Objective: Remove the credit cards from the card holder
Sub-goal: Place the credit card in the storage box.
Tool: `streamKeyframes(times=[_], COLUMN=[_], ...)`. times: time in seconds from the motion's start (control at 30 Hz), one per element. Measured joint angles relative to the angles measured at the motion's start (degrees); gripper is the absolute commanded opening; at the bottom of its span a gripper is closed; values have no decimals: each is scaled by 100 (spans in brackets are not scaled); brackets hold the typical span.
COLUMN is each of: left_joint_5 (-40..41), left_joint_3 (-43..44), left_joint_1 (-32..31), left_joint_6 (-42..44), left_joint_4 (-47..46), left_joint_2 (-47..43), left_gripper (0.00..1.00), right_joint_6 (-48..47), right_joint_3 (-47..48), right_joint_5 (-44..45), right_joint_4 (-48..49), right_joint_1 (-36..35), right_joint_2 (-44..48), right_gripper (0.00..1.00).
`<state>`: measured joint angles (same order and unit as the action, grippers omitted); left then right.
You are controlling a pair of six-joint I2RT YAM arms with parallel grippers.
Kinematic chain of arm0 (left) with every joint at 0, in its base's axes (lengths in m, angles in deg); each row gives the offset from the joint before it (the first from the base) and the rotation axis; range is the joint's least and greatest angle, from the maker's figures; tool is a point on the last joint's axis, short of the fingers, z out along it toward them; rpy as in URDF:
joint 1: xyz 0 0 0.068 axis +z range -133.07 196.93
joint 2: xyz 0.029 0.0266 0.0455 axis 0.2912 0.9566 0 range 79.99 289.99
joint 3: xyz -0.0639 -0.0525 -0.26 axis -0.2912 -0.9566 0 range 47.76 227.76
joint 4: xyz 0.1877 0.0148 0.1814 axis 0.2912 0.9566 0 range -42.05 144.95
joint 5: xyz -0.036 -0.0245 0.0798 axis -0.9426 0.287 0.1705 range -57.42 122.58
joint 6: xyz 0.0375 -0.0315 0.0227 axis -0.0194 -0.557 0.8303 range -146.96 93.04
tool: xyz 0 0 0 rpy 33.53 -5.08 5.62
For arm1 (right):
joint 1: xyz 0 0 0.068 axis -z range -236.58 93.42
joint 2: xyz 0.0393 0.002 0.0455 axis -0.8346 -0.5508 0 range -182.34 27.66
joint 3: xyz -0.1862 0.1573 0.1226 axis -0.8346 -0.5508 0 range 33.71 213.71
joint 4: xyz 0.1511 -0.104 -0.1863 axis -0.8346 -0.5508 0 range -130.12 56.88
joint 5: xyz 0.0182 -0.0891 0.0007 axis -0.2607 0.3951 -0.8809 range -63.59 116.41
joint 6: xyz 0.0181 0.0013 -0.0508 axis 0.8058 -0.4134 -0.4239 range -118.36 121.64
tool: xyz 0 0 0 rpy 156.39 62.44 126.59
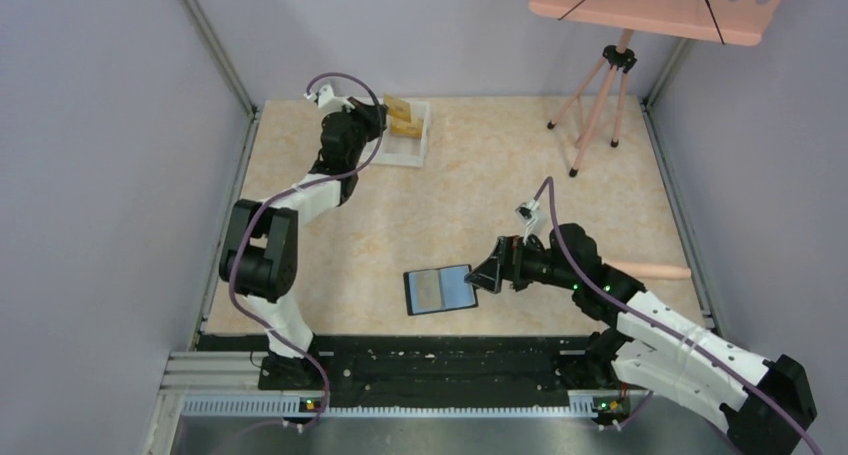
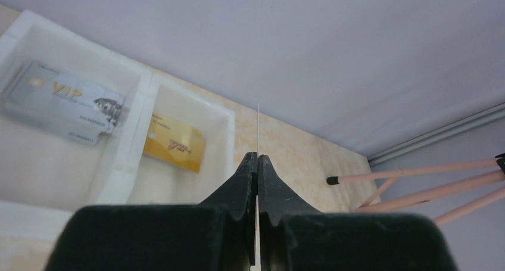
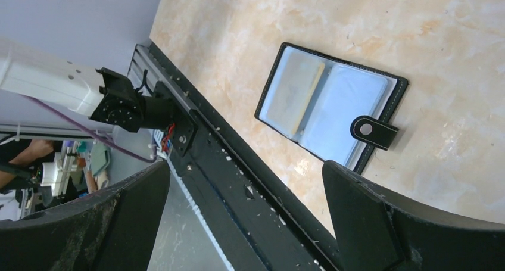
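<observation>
The card holder (image 1: 440, 289) lies open on the table near the front edge, blue-grey pockets inside a black border. In the right wrist view the card holder (image 3: 345, 98) shows a tan card (image 3: 296, 92) in its left pocket and a snap strap. My right gripper (image 1: 484, 275) is open and empty just right of the holder; its jaws stand wide apart (image 3: 245, 170). My left gripper (image 1: 383, 123) hangs over the white tray (image 1: 414, 150) at the back. It is shut (image 2: 258, 159) on a thin card (image 2: 258, 128) seen edge on. A gold card (image 2: 174, 144) and a silver VIP card (image 2: 59, 104) lie in the tray's two compartments.
A pink tripod (image 1: 600, 85) stands at the back right under a pink board; its legs show in the left wrist view (image 2: 417, 181). A pink rod (image 1: 655, 270) lies on the table behind the right arm. The black base rail (image 1: 430, 360) runs along the front edge.
</observation>
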<state>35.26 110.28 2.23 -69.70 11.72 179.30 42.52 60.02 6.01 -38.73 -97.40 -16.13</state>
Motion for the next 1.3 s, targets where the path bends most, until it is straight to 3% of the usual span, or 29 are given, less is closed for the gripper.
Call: streamKeyframes(times=[0.47, 1.3], left_joint_5=[2, -4], left_joint_3=[1659, 2715], left_joint_1=[11, 11], left_joint_6=[76, 671], left_joint_4=[-190, 203], left_joint_2=[2118, 3106], left_gripper=[0, 1], right_joint_6=[-199, -297], right_joint_3=[564, 573], right_joint_5=[-48, -136], right_joint_4=[50, 48], right_joint_1=[2, 173], right_joint_2=[-793, -1213], right_gripper=[99, 99])
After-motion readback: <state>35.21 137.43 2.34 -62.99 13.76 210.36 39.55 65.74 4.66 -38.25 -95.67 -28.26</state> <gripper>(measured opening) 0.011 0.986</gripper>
